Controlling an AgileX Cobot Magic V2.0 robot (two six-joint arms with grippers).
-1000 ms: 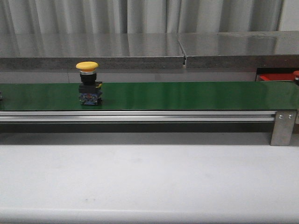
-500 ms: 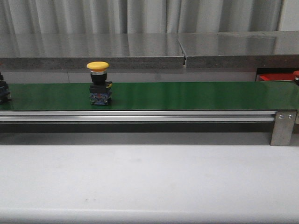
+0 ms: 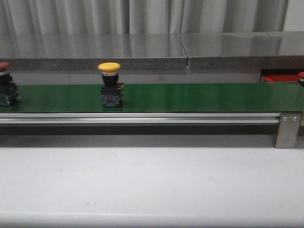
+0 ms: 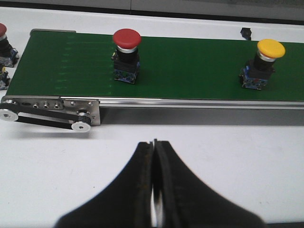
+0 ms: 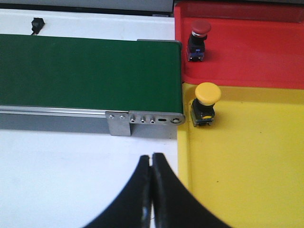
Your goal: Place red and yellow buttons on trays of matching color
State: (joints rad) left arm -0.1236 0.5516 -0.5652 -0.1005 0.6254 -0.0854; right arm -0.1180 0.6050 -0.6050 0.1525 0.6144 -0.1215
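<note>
A: Where do things stand on the belt (image 3: 190, 97)?

B: 2 buttons stand upright on it. One button (image 3: 110, 85) is left of the middle; a second button (image 3: 6, 90) is at the far left edge, well apart from the first.

A: And the belt itself?

B: It runs left to right across the surface (image 3: 152, 180), with open surface before it and a raised ledge (image 3: 95, 50) behind.

A: What lies past the right end?

B: 2 trays side by side, the far tray (image 5: 247, 52) behind the near tray (image 5: 247, 161). Each holds 1 button: one (image 5: 198, 40) in the far tray, another (image 5: 205, 104) in the near tray, probably touching its wall by the belt's end.
</note>
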